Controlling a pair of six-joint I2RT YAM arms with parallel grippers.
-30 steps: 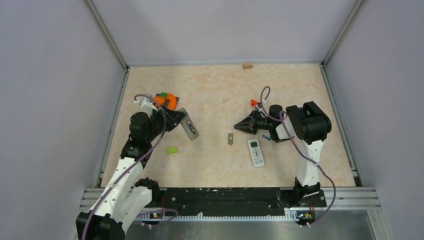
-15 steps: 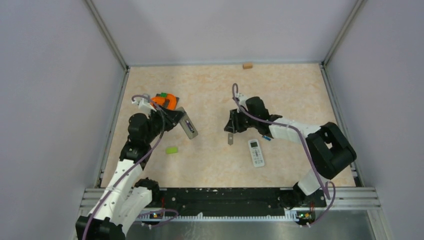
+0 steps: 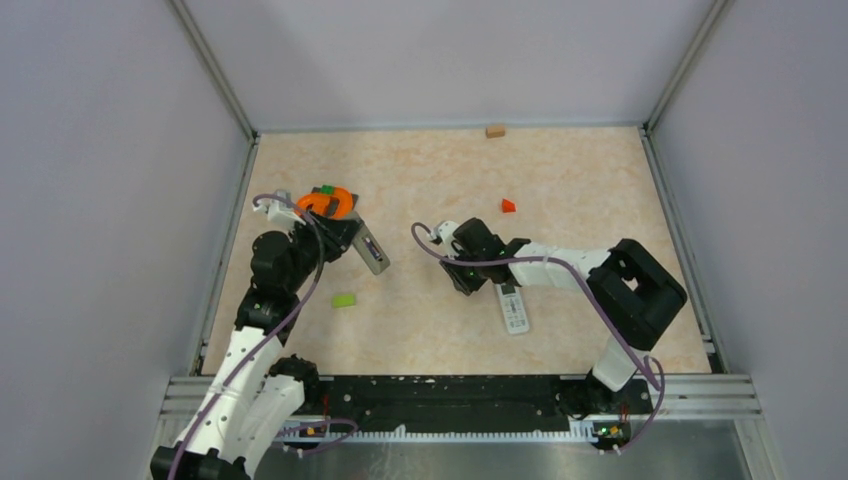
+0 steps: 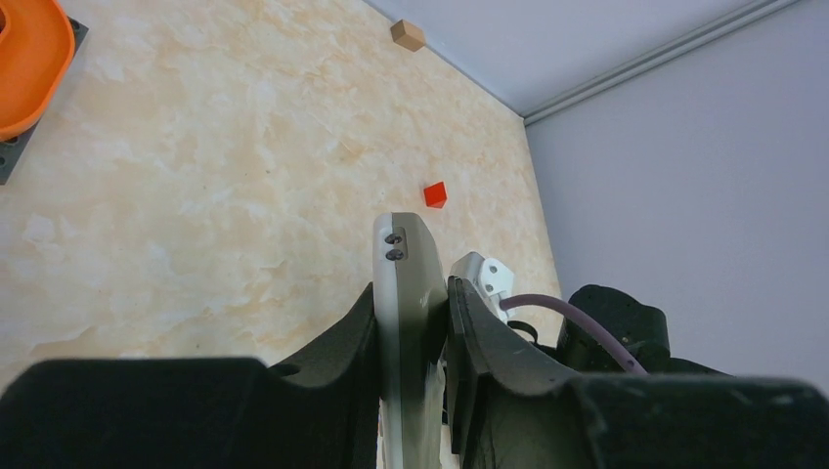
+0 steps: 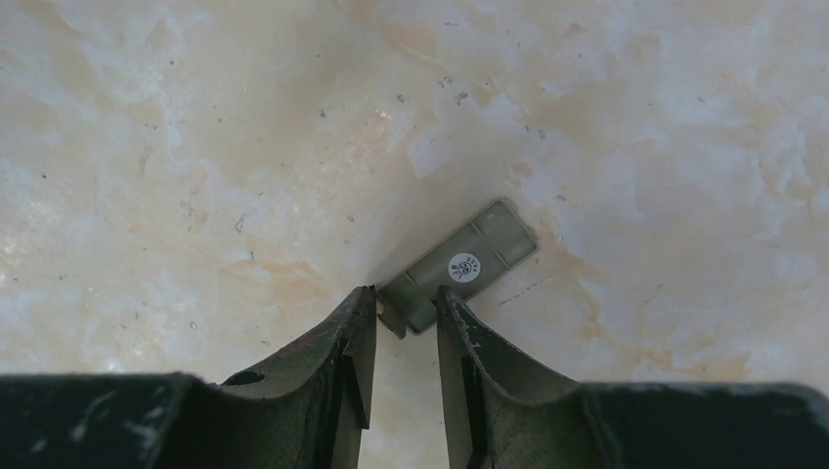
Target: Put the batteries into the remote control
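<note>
left end effector (image 4: 413, 296) clamps grey remote (image 4: 399, 252) — narrowly.

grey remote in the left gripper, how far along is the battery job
Done: the grey cover lies loose. In hand: left gripper clamps the grey remote; right gripper straddles one end of the cover, grip unclear. Left: batteries in or not cannot be seen; cover not yet on.
</note>
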